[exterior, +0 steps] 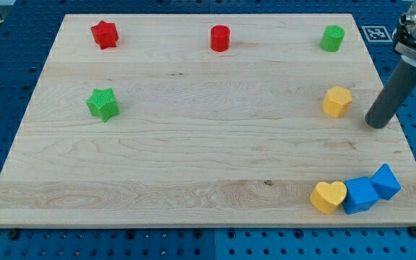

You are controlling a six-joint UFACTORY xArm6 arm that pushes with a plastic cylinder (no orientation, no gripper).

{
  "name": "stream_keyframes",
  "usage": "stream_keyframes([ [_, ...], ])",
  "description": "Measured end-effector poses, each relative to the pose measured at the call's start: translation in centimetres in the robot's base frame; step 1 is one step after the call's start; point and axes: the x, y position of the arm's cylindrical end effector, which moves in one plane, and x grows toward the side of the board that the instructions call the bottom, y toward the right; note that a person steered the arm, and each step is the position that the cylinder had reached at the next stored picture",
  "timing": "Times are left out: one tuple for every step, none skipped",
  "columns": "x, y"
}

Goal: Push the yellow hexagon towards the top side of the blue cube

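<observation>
The yellow hexagon (336, 101) sits near the board's right edge, about mid-height. My tip (375, 124) rests on the board just to the right of it and slightly lower, a small gap apart. Two blue blocks lie at the bottom right: a blue cube (360, 195) and a second blue block (386, 181) touching its upper right. A yellow heart (328, 196) touches the blue cube's left side. The hexagon is well above the blue cube.
A red star (104, 34) is at the top left, a red cylinder (220, 38) at the top middle, a green cylinder (331, 38) at the top right and a green star (103, 104) at the left. The wooden board (193, 144) lies on a blue perforated table.
</observation>
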Motion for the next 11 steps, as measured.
stream_keyframes([
  [-5.0,-0.7],
  [-7.1,-2.9],
  [-4.5,-4.4],
  [1.4,-4.4],
  [2.1,-4.4],
  [-1.9,-5.8],
  [-1.3,-8.9],
  [1.7,-8.0],
  [4.3,-5.8],
  [4.5,-5.6],
  [1.9,-8.2],
])
